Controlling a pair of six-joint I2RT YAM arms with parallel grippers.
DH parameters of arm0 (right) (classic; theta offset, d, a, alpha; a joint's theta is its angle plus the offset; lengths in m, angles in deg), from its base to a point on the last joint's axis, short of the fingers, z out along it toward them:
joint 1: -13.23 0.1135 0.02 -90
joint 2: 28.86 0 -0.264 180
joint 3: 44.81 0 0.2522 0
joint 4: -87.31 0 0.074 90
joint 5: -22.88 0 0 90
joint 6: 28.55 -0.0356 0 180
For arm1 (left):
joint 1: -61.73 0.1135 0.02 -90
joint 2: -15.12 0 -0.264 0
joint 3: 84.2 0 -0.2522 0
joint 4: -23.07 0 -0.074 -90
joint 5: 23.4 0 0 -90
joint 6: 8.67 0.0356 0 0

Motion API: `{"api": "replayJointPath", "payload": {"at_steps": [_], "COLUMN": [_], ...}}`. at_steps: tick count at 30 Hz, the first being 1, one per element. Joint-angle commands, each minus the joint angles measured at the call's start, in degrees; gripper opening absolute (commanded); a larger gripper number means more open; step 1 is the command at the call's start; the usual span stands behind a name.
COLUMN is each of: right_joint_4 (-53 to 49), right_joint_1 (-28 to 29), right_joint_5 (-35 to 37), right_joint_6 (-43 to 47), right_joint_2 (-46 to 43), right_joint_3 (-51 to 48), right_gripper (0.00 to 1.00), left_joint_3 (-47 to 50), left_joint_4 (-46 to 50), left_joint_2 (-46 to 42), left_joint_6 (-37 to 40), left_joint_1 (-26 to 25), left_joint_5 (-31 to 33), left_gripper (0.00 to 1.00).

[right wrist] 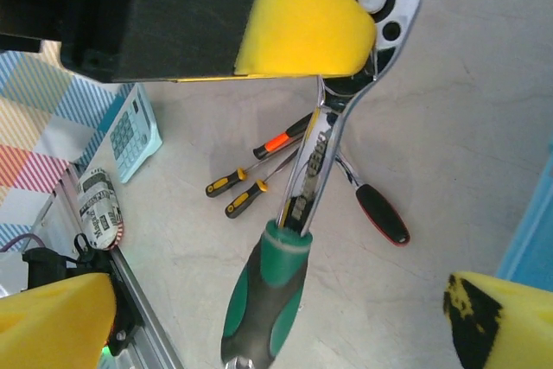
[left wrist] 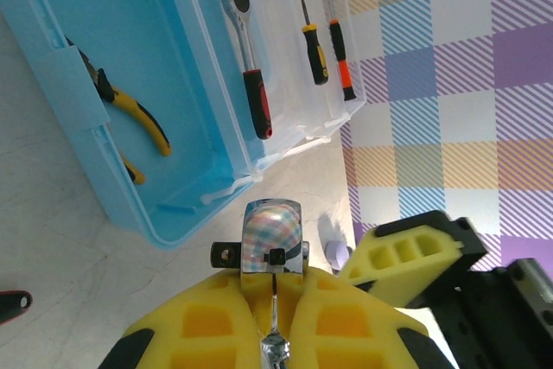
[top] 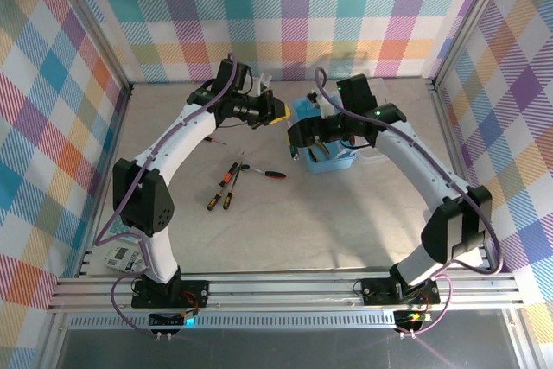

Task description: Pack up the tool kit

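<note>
Tool kit case (left wrist: 155, 32): light blue tray, upper left of the left wrist view and right of centre in the overhead view. The yellow-handled pliers (left wrist: 138, 118) lie inside it, against its left wall. The clear lid (left wrist: 281, 49) lies open just beside the tray, at upper centre. Seen against it are a red-handled wrench (left wrist: 255, 101) and two screwdrivers (left wrist: 315, 54); whether they rest on it or under it cannot be told.

Left gripper (left wrist: 273, 287): lower centre of its own view, pads pressed together on the chrome shank of a green-handled ratchet wrench (right wrist: 268, 291). The wrench is held clear of the table. In the right wrist view its head is at the upper right and its handle runs down to bottom centre.

Right gripper (right wrist: 276, 304): fingers spread wide at the lower corners. The green handle hangs between them and touches neither.

Loose items on the table (top: 285, 231): three small screwdrivers (right wrist: 251, 174) and a red-tipped tool (right wrist: 383, 213), centre of the right wrist view. A pale calculator (right wrist: 134, 136) lies at middle left, well apart from the case.
</note>
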Motion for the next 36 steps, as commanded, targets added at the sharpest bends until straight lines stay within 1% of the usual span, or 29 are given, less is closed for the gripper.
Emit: {"api": "replayJointPath", "payload": {"at_steps": [1, 4, 5, 9, 12, 13, 14, 15, 16, 17, 18, 19, 20, 21, 23, 25, 28, 29, 32, 36], "right_joint_4": [1.9, 2.4, 2.6, 2.7, 2.4, 2.4, 2.2, 2.0, 1.8, 1.4, 0.8, 0.1, -0.6, -1.4, -2.8, -4.3, -7.4, -8.4, -10.1, -10.1], "right_joint_1": [2.1, 3.4, 3.8, 4.9, 5.3, 5.3, 5.3, 5.3, 5.3, 5.3, 5.2, 5.2, 4.9, 4.5, 2.9, 0.8, -2.0, -2.8, -5.2, -7.5], "right_joint_5": [-0.2, 0.9, 1.4, 3.7, 5.0, 5.5, 5.9, 6.5, 7.1, 7.6, 8.2, 9.2, 10.0, 10.8, 12.5, 15.1, 20.4, 22.0, 26.8, 30.2], "right_joint_6": [-2.2, -2.8, -3.0, -3.4, -3.4, -3.5, -3.6, -3.7, -3.8, -3.7, -3.5, -3.2, -2.9, -2.4, -1.9, -0.9, 1.9, 2.9, 5.5, 7.1], "right_joint_2": [3.1, 4.6, 5.0, 6.1, 6.3, 6.2, 6.3, 6.3, 6.2, 6.2, 6.2, 6.2, 6.2, 6.2, 5.8, 5.5, 6.6, 7.4, 10.5, 14.7], "right_joint_3": [2.4, 3.6, 4.0, 5.4, 6.4, 6.5, 6.7, 6.9, 7.0, 7.2, 7.4, 7.6, 7.7, 7.8, 7.7, 7.7, 9.1, 9.8, 11.5, 13.8], "right_gripper": [0.87, 0.8, 0.75, 0.42, 0.21, 0.12, 0.05, 0.0, 0.0, 0.0, 0.0, 0.0, 0.0, 0.0, 0.0, 0.0, 0.0, 0.0, 0.0, 0.0], "left_joint_3": [0.4, 0.8, 1.0, 1.4, 1.9, 2.0, 2.1, 2.2, 2.1, 2.0, 1.5, 0.8, 0.3, -0.1, 0.0, 0.1, 0.1, 0.5, 3.5, 9.2], "left_joint_4": [-3.6, -3.8, -3.9, -4.1, -4.2, -4.2, -4.2, -4.2, -3.8, -3.2, -1.8, 0.6, 3.0, 5.5, 9.4, 14.4, 21.7, 23.1, 24.5, 21.7], "left_joint_2": [-0.6, -0.7, -0.8, -0.7, -0.7, -0.7, -0.7, -0.6, -0.5, -0.5, -0.5, -0.6, -0.9, -1.4, -3.0, -4.5, -4.6, -4.6, -5.1, -6.6], "left_joint_6": [-1.7, -1.7, -1.8, -1.8, -1.7, -1.7, -1.6, -1.6, -1.3, -0.9, 0.0, 1.5, 2.8, 4.2, 6.6, 9.5, 14.2, 15.2, 16.7, 15.9], "left_joint_1": [0.0, 0.0, 0.0, 0.0, 0.0, 0.0, 0.0, 0.0, 0.0, 0.1, 0.3, 0.8, 1.5, 2.6, 5.9, 9.8, 13.7, 14.5, 15.6, 15.6], "left_joint_5": [-2.8, -2.8, -2.8, -3.1, -3.0, -3.0, -3.0, -2.9, -2.7, -2.3, -1.4, 0.1, 2.0, 4.2, 9.3, 15.2, 23.1, 24.6, 26.9, 26.1], "left_gripper": [0.0, 0.0, 0.0, 0.0, 0.0, 0.0, 0.0, 0.0, 0.0, 0.05, 0.21, 0.44, 0.62, 0.76, 1.0, 1.0, 1.0, 1.0, 1.0, 1.0]}}
